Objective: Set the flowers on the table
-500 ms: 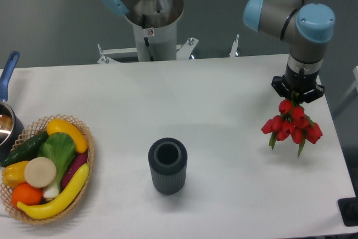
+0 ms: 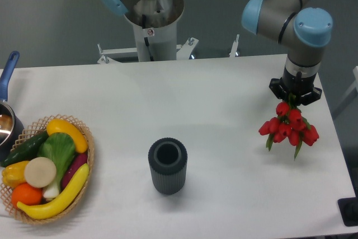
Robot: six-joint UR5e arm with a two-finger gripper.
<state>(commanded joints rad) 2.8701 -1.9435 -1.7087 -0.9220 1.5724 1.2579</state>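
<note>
The flowers [image 2: 288,128] are a small bunch of red tulip-like blooms with green leaves, hanging blooms-down from my gripper [image 2: 295,98] at the right side of the white table [image 2: 196,104]. The gripper points straight down and is shut on the stems, which are hidden between the fingers. The blooms hang just over the tabletop; I cannot tell whether they touch it.
A dark ribbed cup [image 2: 167,165] stands upright at the table's front middle. A wicker basket [image 2: 84,138] of toy vegetables sits at the front left, with a pot with a blue handle [image 2: 6,76] behind it. The robot base [image 2: 150,26] stands behind the table.
The gripper and the flowers have shifted slightly left and down in the view. The grip on the flowers is unchanged.
</note>
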